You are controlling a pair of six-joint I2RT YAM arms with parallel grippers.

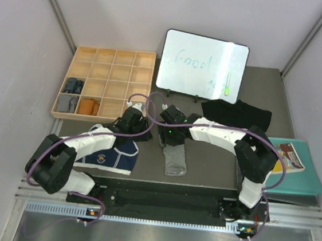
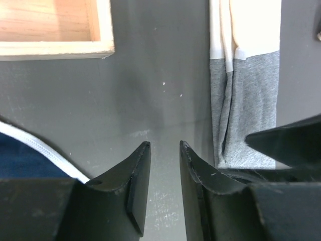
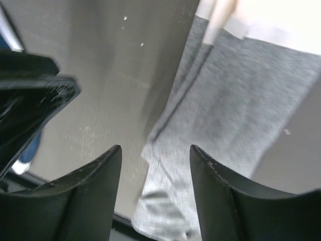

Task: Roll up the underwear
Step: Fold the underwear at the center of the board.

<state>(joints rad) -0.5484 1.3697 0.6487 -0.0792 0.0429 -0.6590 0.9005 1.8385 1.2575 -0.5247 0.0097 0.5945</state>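
Down on the dark table (image 1: 214, 166), seen from above, my left gripper (image 1: 141, 131) sits between the navy briefs (image 1: 111, 157) and the grey briefs (image 1: 175, 159). My right gripper (image 1: 168, 134) hangs over the grey pair's far end. The black briefs (image 1: 236, 113) lie well apart, near the whiteboard (image 1: 201, 64), and the wooden tray (image 1: 115, 50) is at the back left.

From my left wrist, my fingers stand a narrow gap apart with only bare table between them, pinching nothing. The grey briefs lie just to the right, their cream waistband (image 2: 246, 25) at the far end. The navy pair shows at lower left.

From my right wrist, my fingers are spread wide above the grey cloth's edge, gripping nothing.
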